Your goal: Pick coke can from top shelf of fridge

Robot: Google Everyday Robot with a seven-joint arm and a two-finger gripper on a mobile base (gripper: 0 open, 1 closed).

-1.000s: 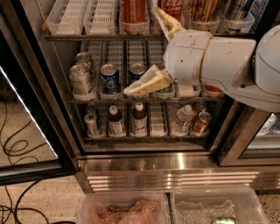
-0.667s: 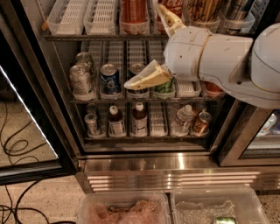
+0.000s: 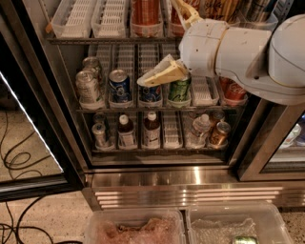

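The fridge point(image 3: 190, 178) stands open in front of me. Its top shelf point(image 3: 95, 40) holds white lane trays and two red cans, one in full view point(image 3: 145, 14) and a second point(image 3: 175, 24) partly hidden behind my gripper. Their lettering cannot be read. My gripper point(image 3: 159, 40) comes in from the right on a white arm and is open. Its lower finger point(image 3: 159, 76) points down-left over the middle shelf. Its upper finger point(image 3: 185, 13) reaches up in front of the second red can. It holds nothing.
The middle shelf holds silver cans point(image 3: 88, 83), blue cans point(image 3: 119, 83), a green can point(image 3: 180, 90) and a red Coke can point(image 3: 234, 91). Bottles point(image 3: 151, 128) stand on the shelf below. The black-framed glass door point(image 3: 47, 119) is open at left. Clear plastic bins point(image 3: 133, 228) sit below, and cables point(image 3: 14, 157) lie on the floor.
The arm and gripper have moved up in my view, bringing the upper finger up to the top shelf's red cans. The cans have not moved.
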